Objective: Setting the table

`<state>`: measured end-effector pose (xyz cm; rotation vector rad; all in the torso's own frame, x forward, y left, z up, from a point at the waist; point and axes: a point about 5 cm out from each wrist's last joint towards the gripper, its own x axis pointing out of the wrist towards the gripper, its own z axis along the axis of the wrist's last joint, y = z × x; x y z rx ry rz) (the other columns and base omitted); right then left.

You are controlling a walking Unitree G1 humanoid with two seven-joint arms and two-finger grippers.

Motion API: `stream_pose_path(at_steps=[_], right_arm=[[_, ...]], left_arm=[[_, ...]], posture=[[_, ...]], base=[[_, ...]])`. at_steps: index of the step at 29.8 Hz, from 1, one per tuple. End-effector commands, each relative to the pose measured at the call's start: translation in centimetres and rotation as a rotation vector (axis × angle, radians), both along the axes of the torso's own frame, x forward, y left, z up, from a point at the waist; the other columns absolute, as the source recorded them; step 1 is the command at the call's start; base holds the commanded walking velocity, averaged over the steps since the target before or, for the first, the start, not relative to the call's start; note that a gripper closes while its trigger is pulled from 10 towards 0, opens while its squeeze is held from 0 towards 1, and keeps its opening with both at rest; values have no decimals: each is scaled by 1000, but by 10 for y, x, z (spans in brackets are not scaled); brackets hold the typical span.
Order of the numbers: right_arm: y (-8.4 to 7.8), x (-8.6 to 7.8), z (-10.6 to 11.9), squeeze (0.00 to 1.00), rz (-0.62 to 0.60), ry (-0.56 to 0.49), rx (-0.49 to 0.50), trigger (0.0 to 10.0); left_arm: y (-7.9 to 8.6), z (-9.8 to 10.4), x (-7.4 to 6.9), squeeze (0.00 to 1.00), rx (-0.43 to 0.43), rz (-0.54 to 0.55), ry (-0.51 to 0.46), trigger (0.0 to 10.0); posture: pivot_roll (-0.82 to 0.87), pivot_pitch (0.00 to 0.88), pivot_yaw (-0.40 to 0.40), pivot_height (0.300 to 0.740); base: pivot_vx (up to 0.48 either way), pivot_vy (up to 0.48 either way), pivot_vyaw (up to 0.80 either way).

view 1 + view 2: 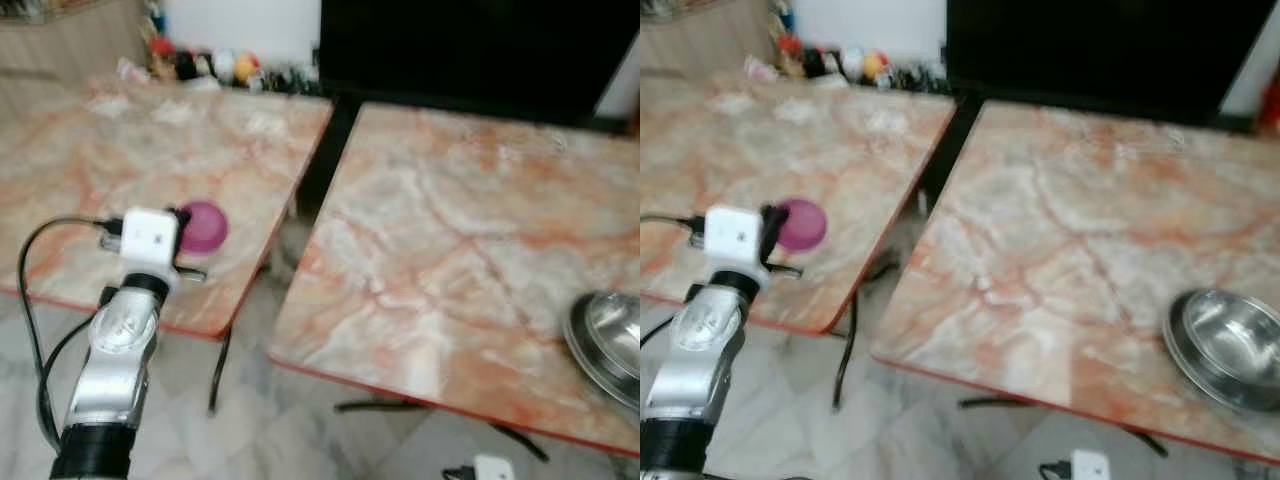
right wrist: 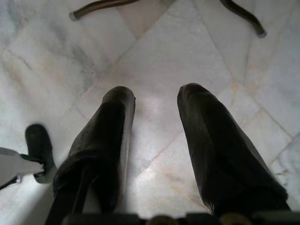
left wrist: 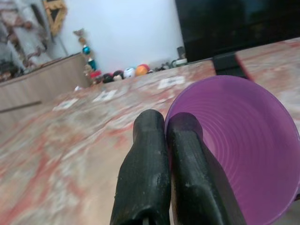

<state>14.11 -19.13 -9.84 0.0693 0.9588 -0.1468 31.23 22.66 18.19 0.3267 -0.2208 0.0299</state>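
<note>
A purple plastic bowl (image 1: 206, 226) hangs over the near right part of the left marble table (image 1: 120, 160). My left gripper (image 3: 165, 123) is shut on the bowl's rim (image 3: 243, 150), its two black fingers pressed together at the edge. A steel bowl (image 1: 1228, 345) rests on the right marble table (image 1: 1070, 220) near its front right corner. My right gripper (image 2: 154, 96) hangs low over the tiled floor, open with nothing between its fingers.
A dark gap (image 1: 325, 150) separates the two tables, with metal legs (image 1: 218, 375) beneath. Toys and balls (image 1: 215, 65) line the far wall beside a large black TV screen. Pale tiled floor (image 2: 178, 42) lies in front.
</note>
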Motion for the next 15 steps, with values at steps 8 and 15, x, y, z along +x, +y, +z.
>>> stream_pose_path(at_steps=[8, 15], right_arm=[[-12, -4, 0, 0, -16, 14, -14, 10000], [-12, -3, 0, 0, -5, 14, -13, 10000]], left_arm=[[-9, 11, 5, 0, 7, -30, -47, 10000], [-6, 13, 5, 0, 9, -19, -48, 10000]], posture=[[60, 0, 7, 740], [63, 0, 3, 740]], base=[[0, -413, -448], [0, -412, 0]])
